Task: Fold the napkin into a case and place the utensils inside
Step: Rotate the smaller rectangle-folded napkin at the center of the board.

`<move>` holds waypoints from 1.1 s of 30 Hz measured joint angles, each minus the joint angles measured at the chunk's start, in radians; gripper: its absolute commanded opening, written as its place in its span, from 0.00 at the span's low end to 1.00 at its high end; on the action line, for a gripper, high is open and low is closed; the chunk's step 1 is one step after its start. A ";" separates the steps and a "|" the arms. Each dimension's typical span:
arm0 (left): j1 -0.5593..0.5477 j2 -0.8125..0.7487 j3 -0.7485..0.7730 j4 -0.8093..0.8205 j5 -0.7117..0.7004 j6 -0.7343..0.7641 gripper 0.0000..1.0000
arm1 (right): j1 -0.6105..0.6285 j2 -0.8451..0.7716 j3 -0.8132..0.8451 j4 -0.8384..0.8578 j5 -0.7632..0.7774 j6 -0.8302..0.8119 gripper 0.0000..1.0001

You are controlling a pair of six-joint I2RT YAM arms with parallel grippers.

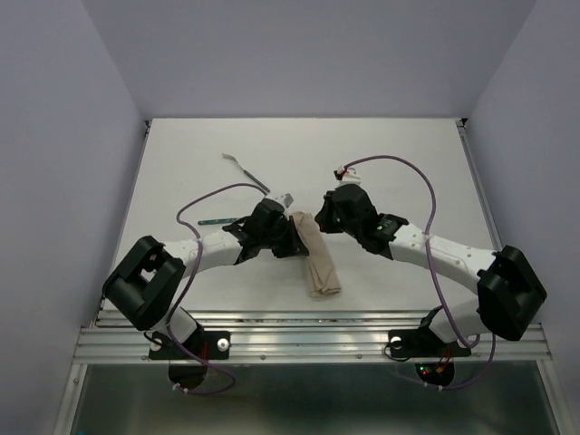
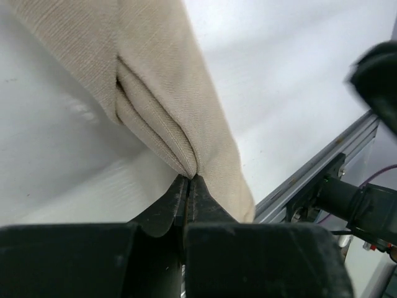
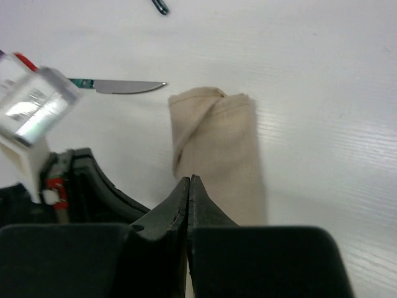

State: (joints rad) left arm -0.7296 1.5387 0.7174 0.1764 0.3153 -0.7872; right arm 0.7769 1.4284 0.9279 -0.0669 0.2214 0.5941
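I observed the napkin (image 1: 319, 258) lying folded into a narrow oblong on the tabletop (image 1: 381, 163), between both tools. The left tool (image 2: 189, 180) was all but closed, its tips nipping a raised crease at the cloth's edge. The right tool (image 3: 189, 180) was fully closed on nothing, its tips just short of the napkin's end. The knife (image 3: 127, 87) lay beyond, its handle hidden behind a blurred block. From above, I could not see either tool's fingertips.

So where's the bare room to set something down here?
Free: the table behind the fork, and its far right corner beyond the purple cable. Crowded: the middle, where left arm and right arm meet at the napkin, knife just left.
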 measured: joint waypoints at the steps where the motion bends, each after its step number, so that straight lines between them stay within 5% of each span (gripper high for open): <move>1: 0.005 -0.018 0.006 -0.015 -0.001 0.007 0.09 | -0.002 -0.018 -0.011 -0.008 0.004 0.000 0.01; 7: 0.084 -0.103 0.038 -0.072 0.006 0.055 0.20 | -0.004 -0.086 -0.108 -0.068 -0.015 0.013 0.01; 15: 0.150 -0.094 0.044 -0.111 0.018 0.103 0.22 | -0.004 -0.138 -0.232 -0.134 -0.073 0.040 0.01; 26: 0.150 -0.095 -0.063 -0.101 0.033 0.101 0.22 | -0.004 -0.094 -0.205 -0.140 -0.114 0.031 0.01; 32: 0.149 -0.090 -0.111 -0.064 0.055 0.085 0.56 | -0.004 -0.079 -0.171 -0.135 -0.127 0.022 0.02; 33: 0.149 -0.088 -0.113 -0.053 0.060 0.080 0.71 | -0.004 -0.079 -0.169 -0.134 -0.128 0.021 0.04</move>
State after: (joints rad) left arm -0.5808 1.4509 0.6044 0.1230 0.3748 -0.7067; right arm 0.7727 1.3495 0.7593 -0.2012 0.0937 0.6151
